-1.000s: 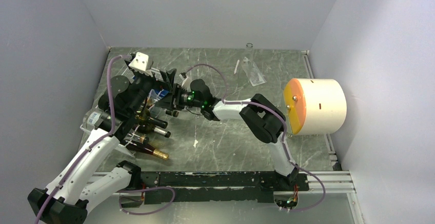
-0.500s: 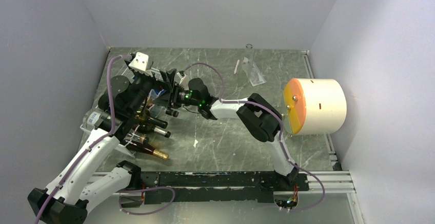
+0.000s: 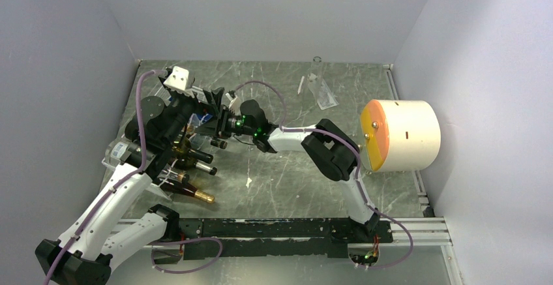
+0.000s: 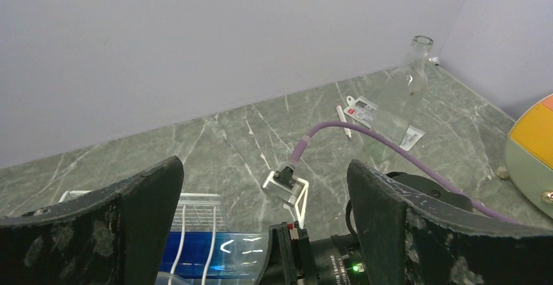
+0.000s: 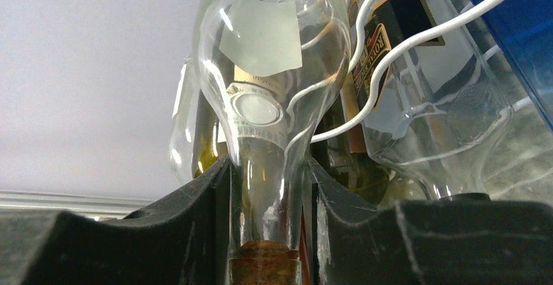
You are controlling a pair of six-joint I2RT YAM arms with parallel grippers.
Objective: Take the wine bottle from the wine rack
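Both right fingers [image 5: 186, 233] pinch the wine bottle [image 5: 264, 141] neck

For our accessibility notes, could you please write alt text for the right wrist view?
The right arm's jaws clamp the neck of a clear wine bottle, corked, lying in the white wire rack. A dark bottle with a gold-edged label lies beside it, behind the wires.

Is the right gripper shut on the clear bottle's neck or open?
Shut on it: the right gripper has a finger pressed against each side of the neck of the clear wine bottle.
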